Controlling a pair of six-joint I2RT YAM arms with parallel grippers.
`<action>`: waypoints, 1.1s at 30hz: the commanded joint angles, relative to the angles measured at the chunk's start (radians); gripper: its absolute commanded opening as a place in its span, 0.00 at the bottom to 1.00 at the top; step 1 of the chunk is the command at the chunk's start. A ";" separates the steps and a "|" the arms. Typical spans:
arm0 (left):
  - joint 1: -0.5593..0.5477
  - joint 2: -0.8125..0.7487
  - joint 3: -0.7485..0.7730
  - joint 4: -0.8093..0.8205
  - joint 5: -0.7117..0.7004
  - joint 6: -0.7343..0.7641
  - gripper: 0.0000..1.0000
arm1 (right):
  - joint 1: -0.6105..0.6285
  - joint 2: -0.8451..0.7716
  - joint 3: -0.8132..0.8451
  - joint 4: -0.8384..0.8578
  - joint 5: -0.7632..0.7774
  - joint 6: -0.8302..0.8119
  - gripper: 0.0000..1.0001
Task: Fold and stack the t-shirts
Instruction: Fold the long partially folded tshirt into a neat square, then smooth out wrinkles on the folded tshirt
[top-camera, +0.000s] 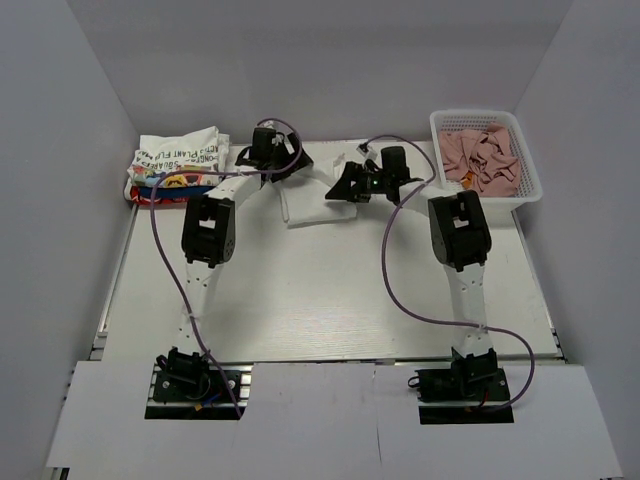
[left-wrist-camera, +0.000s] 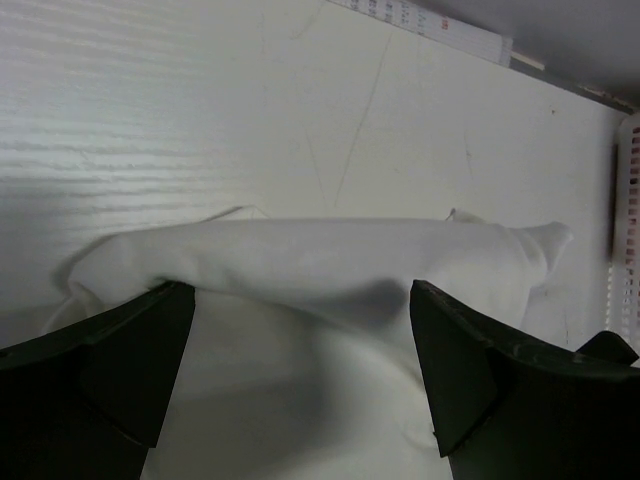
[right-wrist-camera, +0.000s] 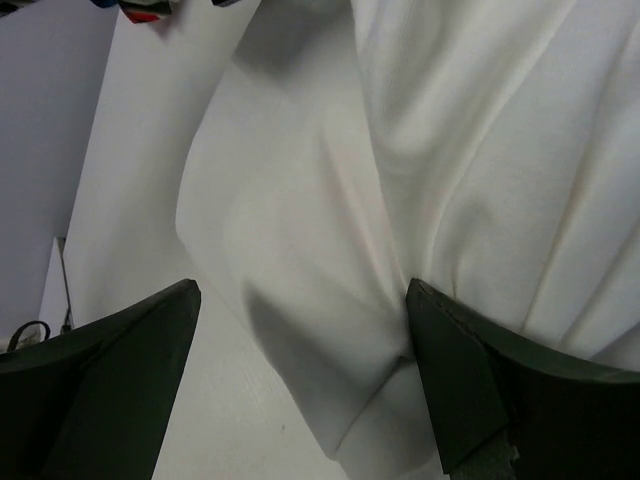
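Note:
A plain white t-shirt (top-camera: 305, 205) lies partly folded at the back middle of the table. It also shows in the left wrist view (left-wrist-camera: 330, 260) and in the right wrist view (right-wrist-camera: 470, 150). My left gripper (top-camera: 288, 163) is open just above the shirt's left end, with its jaws (left-wrist-camera: 300, 300) spread over a fold and holding nothing. My right gripper (top-camera: 343, 186) is open at the shirt's right side, with its jaws (right-wrist-camera: 303, 300) spread over a folded edge. A stack of folded t-shirts (top-camera: 178, 165), the top one white with black lettering and colourful ones below, sits at the back left.
A white mesh basket (top-camera: 528, 170) with pinkish-brown cloths (top-camera: 480, 158) stands at the back right; its edge shows in the left wrist view (left-wrist-camera: 630, 230). White walls enclose the table (top-camera: 320, 290) on three sides. Purple cables hang along both arms.

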 joint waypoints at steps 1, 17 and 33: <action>-0.045 -0.099 -0.183 -0.111 0.034 0.066 1.00 | 0.033 -0.139 -0.217 -0.097 0.112 -0.058 0.90; -0.173 -0.832 -0.882 -0.111 -0.205 0.094 1.00 | 0.174 -1.029 -0.905 -0.111 0.241 -0.057 0.90; -0.176 -0.704 -0.966 -0.057 -0.118 0.054 1.00 | 0.143 -0.492 -0.626 0.245 0.245 0.146 0.90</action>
